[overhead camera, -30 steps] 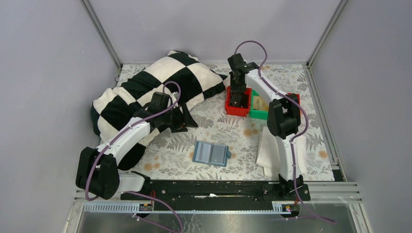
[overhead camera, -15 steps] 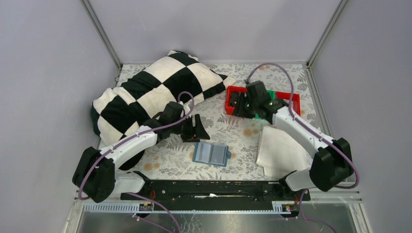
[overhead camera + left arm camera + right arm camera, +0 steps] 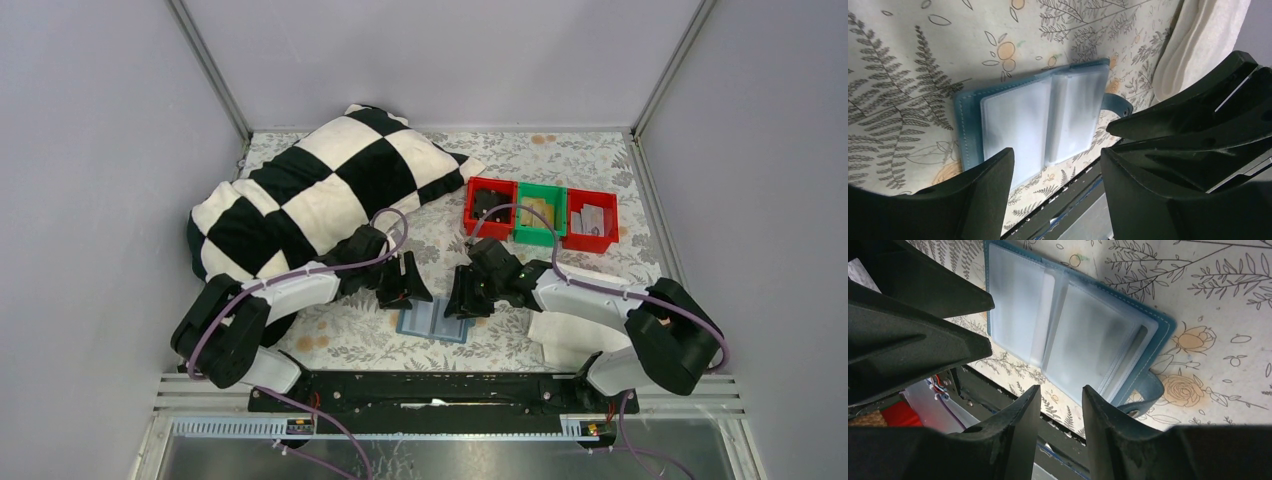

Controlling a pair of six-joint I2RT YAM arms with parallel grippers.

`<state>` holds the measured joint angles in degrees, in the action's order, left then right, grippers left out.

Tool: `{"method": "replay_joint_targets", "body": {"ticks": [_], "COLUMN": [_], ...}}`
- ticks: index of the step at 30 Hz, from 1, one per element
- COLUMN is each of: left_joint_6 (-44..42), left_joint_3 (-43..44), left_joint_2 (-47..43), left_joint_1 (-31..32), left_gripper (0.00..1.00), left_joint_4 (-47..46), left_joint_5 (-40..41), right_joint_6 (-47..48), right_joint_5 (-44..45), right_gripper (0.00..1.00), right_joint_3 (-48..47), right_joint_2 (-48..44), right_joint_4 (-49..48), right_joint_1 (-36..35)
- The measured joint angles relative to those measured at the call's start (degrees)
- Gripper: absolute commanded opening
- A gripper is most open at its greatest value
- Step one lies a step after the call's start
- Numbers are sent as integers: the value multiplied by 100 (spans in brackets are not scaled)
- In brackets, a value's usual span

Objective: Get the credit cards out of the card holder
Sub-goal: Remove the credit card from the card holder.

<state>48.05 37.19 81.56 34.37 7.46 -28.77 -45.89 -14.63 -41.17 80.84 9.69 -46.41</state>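
Observation:
The teal-blue card holder (image 3: pixel 433 318) lies open and flat on the floral cloth, near the front rail. Its two milky plastic sleeves face up, with the snap tab at its right end. It also shows in the left wrist view (image 3: pixel 1038 115) and the right wrist view (image 3: pixel 1073 335). I cannot make out cards inside the sleeves. My left gripper (image 3: pixel 404 284) hovers over the holder's left half, open and empty (image 3: pixel 1055 160). My right gripper (image 3: pixel 468 296) hovers over its right half, open with a narrower gap and empty (image 3: pixel 1060 392). The two grippers are close together.
A black-and-white checkered pillow (image 3: pixel 310 190) fills the back left. A red bin (image 3: pixel 490 210), a green bin (image 3: pixel 540 212) and another red bin (image 3: pixel 590 218) stand in a row at the back right. A white cloth (image 3: pixel 570 330) lies right of the holder. A black rail (image 3: pixel 440 390) runs along the front.
My right arm has swung from the red bin at the back down to the card holder's right side. My left gripper has moved right and nearer, to the holder's left side.

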Motion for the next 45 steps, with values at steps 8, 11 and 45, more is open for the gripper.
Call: {"method": "replay_joint_targets", "body": {"ticks": [8,11,45], "left_joint_6": [9,15,31], "left_joint_3": [-149,-227,-251], "left_joint_2": [160,190,256], "left_joint_1": [-61,-70,-127], "left_gripper": [68,68,67], "left_joint_4": [-251,-291,-459], "left_joint_5": [-26,-48,-133], "right_joint_6": [-164,-177,-201], "right_joint_5": [55,175,389], "right_gripper": [48,49,50], "right_joint_3": [28,33,181], "right_joint_2": [243,247,175], "right_joint_4": [-262,-227,-280], "right_joint_1": [-7,-9,-9]}}
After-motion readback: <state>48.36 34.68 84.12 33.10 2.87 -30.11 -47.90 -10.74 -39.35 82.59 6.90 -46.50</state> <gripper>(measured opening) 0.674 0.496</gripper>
